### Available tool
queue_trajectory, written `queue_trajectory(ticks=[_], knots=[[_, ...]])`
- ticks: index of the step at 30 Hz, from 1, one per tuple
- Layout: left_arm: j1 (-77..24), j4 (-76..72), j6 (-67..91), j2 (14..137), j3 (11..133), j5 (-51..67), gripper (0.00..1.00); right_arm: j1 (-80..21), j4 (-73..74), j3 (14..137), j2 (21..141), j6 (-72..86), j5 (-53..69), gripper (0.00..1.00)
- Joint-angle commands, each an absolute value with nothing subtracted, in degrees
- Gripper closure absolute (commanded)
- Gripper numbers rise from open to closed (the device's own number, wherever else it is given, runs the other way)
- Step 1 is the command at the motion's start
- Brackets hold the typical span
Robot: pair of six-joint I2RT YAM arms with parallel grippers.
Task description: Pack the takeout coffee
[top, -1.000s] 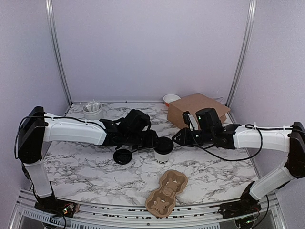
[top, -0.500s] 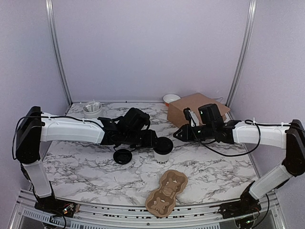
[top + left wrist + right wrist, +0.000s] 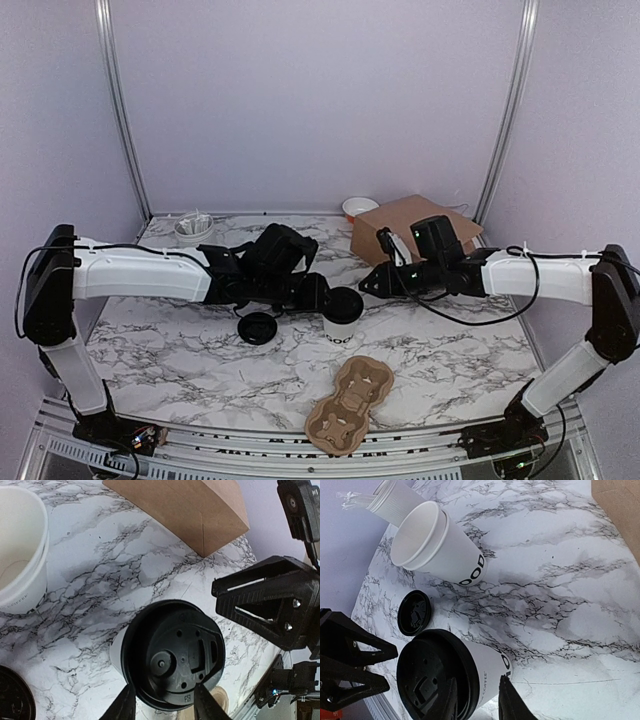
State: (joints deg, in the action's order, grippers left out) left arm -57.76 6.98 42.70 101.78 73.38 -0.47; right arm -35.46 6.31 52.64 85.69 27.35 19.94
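Packing is part done, in my judgement. The takeout coffee [image 3: 343, 325] wears its black lid [image 3: 172, 657] and stands on the counter [image 3: 450, 350] between my two sets of jaws, in neither carrier nor bag. My left jaws stand apart astride the lid's near rim. Whether they bear on it I cannot tell. My right jaws are narrowly apart with the cup just ahead of their tips, and I see nothing clamped in them. Left to do, as I read it, is to seat the cup in the cardboard carrier [image 3: 350, 402], which lies nearer my bases than either jaws. Count: at least three white cups, one lidded, the others open and nested beyond my left jaws. Two black lids, one fitted, the other a loose lid [image 3: 257, 327] flat on the counter just short of my left jaws. One carrier. One brown paper bag [image 3: 405, 232] behind my right jaws. One canister of sticks [image 3: 193, 231] and one small bowl [image 3: 358, 207], both well beyond.
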Motion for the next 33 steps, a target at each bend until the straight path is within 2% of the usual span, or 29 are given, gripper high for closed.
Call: queue_trajectory(ticks=[1, 18, 33], knots=[[-59.7, 8.7, 42.3, 99.8, 71.4, 1.7, 0.60, -36.1, 6.5, 54.4, 86.4, 26.9, 19.9, 0.73], [-60.2, 9.2, 45.0, 100.8, 70.2, -1.5, 0.61, -38.6, 6.0, 52.1, 85.6, 29.4, 16.9, 0.74], [-56.2, 10.7, 43.4, 102.4, 73.0, -1.7, 0.61, -41.2, 4.8, 46.4, 80.6, 33.9, 15.1, 0.74]])
